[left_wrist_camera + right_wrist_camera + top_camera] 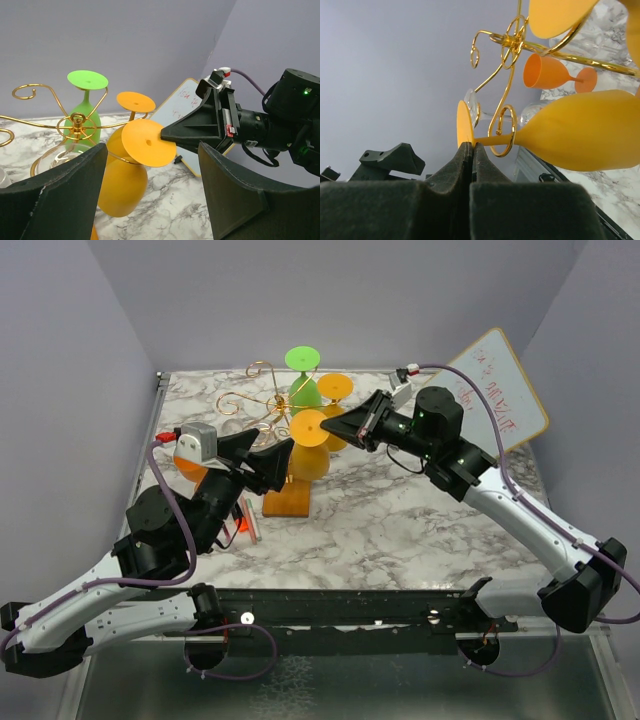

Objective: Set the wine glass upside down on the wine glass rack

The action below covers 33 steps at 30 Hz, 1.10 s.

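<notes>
Both near the far-edge rack [262, 405]: my right gripper [471, 145] pinches the foot of the glass [580, 132], my left gripper [280, 462] gapes open.

The table [400, 510] has a white marble top with grey veins. A whiteboard [505, 390] with red writing stands tilted at the table's far right, leaning back toward the wall [400, 300], which is plain lilac-grey. A green glass [303, 385] is upside down near the far middle, its round foot on top. Just right of it is 1 orange glass [335, 388], also foot up, with its bowl mostly hidden. Another orange glass [188, 466] lies on its side at the left of the table. A clear glass [59, 156] shows faintly in the left wrist view. A small red and white thing [246, 523] sits nearer the front, too hidden to identify.
</notes>
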### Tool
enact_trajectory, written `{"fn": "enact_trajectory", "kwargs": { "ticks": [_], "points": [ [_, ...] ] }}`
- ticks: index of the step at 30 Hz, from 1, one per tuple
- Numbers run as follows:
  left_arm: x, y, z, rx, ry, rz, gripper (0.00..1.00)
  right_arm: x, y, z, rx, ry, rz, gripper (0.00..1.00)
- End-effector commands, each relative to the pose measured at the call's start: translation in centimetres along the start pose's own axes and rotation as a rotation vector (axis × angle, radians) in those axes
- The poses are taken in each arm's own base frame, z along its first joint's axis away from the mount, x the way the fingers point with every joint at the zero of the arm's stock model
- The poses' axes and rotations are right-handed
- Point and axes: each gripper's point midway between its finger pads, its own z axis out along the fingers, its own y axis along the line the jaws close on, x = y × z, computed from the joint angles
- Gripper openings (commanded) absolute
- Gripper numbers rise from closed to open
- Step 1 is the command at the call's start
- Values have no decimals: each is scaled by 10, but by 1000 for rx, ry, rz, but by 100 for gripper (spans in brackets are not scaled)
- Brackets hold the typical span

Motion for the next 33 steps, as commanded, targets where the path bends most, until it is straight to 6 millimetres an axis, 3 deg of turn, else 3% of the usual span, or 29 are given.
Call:
{"fn": "enact_trajectory", "kwargs": {
  "ticks": [1, 16, 20, 23, 29, 33],
  "points": [
    [-7, 3, 0, -24, -10, -13, 74, -9, -9, -9, 61, -69, -42, 1],
    [-7, 17, -6, -82, 11, 30, 76, -26, -31, -1, 168, -134, -148, 12],
    [-5, 19, -6, -96, 27, 49, 77, -26, -32, 0, 170, -129, -153, 28],
    [-6, 25, -6, -132, 54, 73, 87, -26, -32, -2, 173, -131, -157, 40],
    [-15, 32, 1, -212, 118, 190, 98, -30, -27, -16, 172, -170, -182, 57],
    [-19, 36, 11, -280, 131, 257, 99, -35, -24, -32, 183, -214, -206, 63]
  ]
}}
